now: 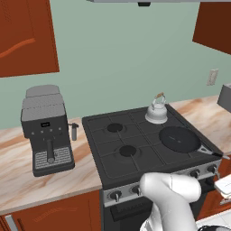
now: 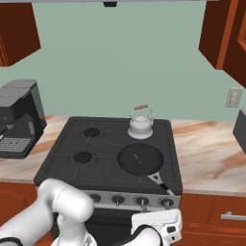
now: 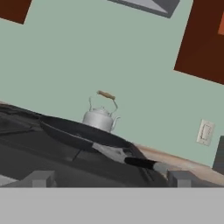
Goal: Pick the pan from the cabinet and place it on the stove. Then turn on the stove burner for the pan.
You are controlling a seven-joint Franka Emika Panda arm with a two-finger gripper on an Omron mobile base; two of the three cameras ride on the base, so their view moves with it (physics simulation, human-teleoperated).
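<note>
The black pan (image 1: 178, 137) lies flat on the front right burner of the stove (image 1: 113, 153), and its thin handle (image 1: 211, 153) points out past the front right corner. From the other side the pan (image 2: 140, 159) sits just in front of the white kettle. My gripper (image 3: 111, 179) is open and holds nothing, with grey fingertips (image 3: 41, 178) set wide apart. Its white hand (image 2: 156, 222) hangs low in front of the silver knob panel (image 2: 129, 199), below the pan's handle (image 3: 142, 163). Reddish-brown wall cabinets (image 1: 27, 36) hang at upper left and upper right (image 2: 223, 33).
A white kettle (image 1: 156, 110) stands on the back right burner. A grey coffee machine (image 1: 45, 128) sits on the marble counter (image 1: 18, 180) left of the stove. A wall outlet (image 2: 233, 98) and a dark appliance edge (image 2: 240, 125) are at the right.
</note>
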